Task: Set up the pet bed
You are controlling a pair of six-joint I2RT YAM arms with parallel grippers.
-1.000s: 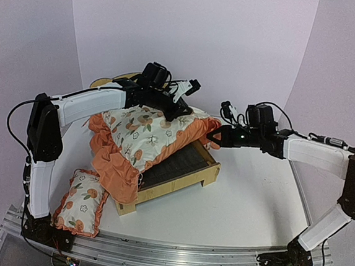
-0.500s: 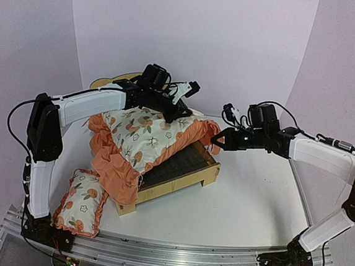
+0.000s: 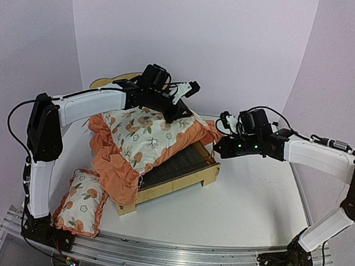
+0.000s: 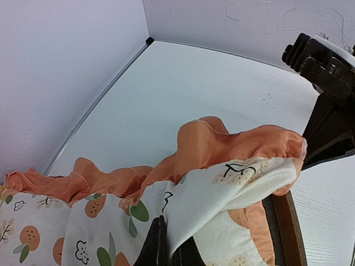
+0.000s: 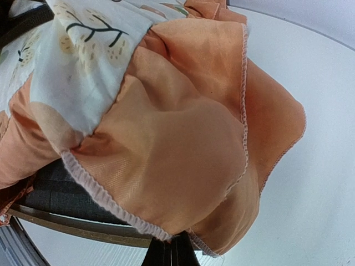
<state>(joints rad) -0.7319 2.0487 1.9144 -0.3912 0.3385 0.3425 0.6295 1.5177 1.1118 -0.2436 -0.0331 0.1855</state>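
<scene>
While left fingers (image 4: 156, 249) and right fingers (image 5: 166, 256) pinch the cushion (image 3: 143, 133), the pet bed (image 3: 181, 164) points headboard (image 3: 115, 78) far-left.

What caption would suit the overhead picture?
Left gripper and right gripper hold the ruffled cushion over the pet bed; pillow lies aside.

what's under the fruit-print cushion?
The pet bed: dark fabric base and wooden rail show at its footboard end. The rest of the base is covered by the cushion.
</scene>
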